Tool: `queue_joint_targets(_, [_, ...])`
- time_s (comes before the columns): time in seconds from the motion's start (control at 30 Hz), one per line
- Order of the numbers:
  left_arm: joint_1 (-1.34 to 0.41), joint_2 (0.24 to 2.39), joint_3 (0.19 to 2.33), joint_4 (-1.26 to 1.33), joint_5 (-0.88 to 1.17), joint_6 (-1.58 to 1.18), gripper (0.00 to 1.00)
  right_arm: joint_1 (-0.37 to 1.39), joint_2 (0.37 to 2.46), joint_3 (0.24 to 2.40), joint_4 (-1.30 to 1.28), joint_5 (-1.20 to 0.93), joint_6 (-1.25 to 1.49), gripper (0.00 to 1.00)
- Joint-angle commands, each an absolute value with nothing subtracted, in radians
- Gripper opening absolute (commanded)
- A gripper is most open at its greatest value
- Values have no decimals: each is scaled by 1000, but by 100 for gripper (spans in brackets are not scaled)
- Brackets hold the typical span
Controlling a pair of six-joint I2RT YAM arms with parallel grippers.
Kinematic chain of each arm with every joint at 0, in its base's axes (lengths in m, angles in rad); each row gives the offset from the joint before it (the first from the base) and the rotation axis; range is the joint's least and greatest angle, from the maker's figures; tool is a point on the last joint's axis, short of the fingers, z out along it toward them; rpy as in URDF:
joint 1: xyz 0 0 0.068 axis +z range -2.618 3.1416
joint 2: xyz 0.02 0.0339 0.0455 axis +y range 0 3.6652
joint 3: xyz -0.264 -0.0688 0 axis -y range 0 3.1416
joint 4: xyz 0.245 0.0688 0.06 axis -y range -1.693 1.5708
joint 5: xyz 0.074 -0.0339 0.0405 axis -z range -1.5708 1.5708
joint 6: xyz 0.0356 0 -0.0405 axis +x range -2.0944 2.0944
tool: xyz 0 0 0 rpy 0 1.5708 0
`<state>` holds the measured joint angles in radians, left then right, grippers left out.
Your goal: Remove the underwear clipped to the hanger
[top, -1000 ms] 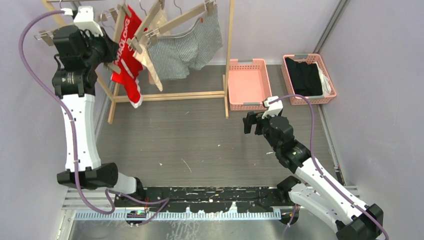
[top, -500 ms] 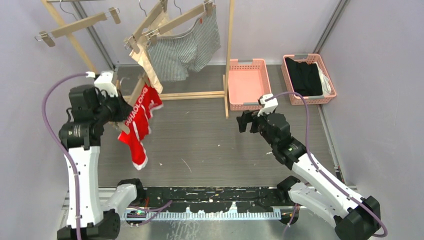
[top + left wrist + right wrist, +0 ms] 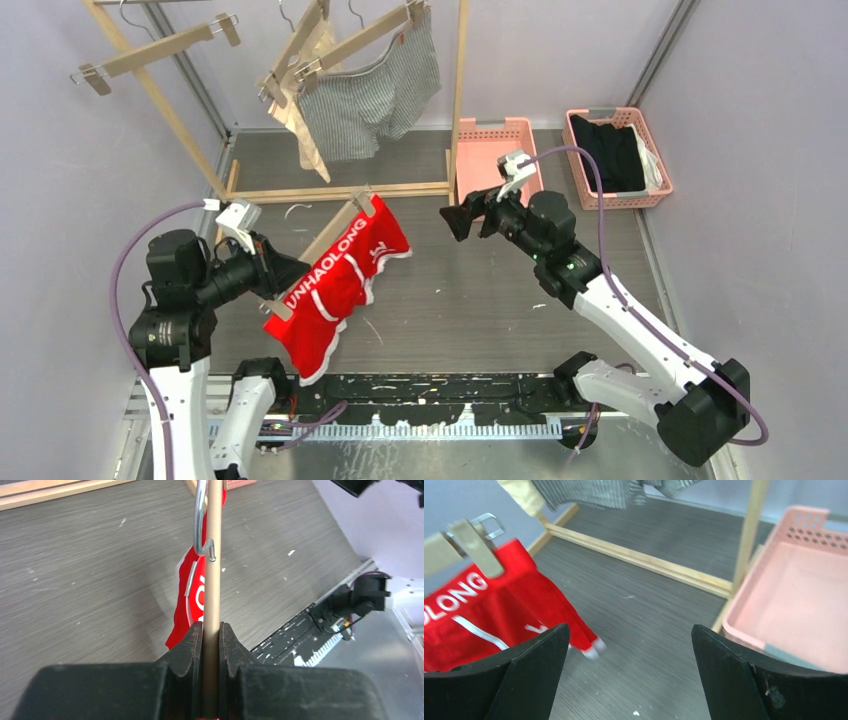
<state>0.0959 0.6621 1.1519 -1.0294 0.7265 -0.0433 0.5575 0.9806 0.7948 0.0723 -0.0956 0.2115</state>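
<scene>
Left gripper (image 3: 212, 632): clamped on the wooden bar of the hanger (image 3: 335, 228), fingers pinching it from both sides. Gripping the bar rather than the cloth leaves the garment free to be pulled off.
Hanger attitude: held out over the open floor, well apart from the rack (image 3: 460, 100), bar slanted toward the other arm. Judged a presenting pose that offers the far end to the right side.
Red underwear (image 3: 335, 300): hangs from the hanger by its waistband, white lettering along the top, white-trimmed hem sagging toward the floor. In the right wrist view one wooden clip (image 3: 474, 547) bites the corner nearest that arm.
Right gripper (image 3: 630, 629): jaws spread wide with nothing between them, aimed at the near corner of the red cloth but apart from it. Probably open that far to take either cloth or clip.
Beige piece (image 3: 300, 125), pinstriped boxer briefs (image 3: 365, 95): clipped on their own hangers at the rack, no gripper near them.
Pink basket (image 3: 490, 175): near the right gripper, bare bottom showing. Likely drop spot, though that is only a judgement.
Second basket (image 3: 605, 113): holds black clothing (image 3: 610, 150), not part of the job.
Step in hand: first piece of three, unclipping not yet done.
</scene>
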Motion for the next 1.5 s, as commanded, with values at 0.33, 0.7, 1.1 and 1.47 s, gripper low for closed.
queue_joint_targets(0.33, [92, 753, 1015, -531, 1061, -120, 0, 563, 1214, 1199, 172, -629, 190, 99])
queue_joint_targets(0.7, [85, 829, 1047, -530, 1217, -24, 0, 554, 1365, 1321, 230, -784, 233, 99])
queue_joint_targets(1.1, [85, 808, 1031, -534, 1268, -1, 0, 552, 1380, 1326, 254, -792, 251, 100])
queue_joint_targets(1.47, [83, 823, 1033, -509, 1271, -3, 0, 552, 1434, 1308, 328, -842, 319, 92])
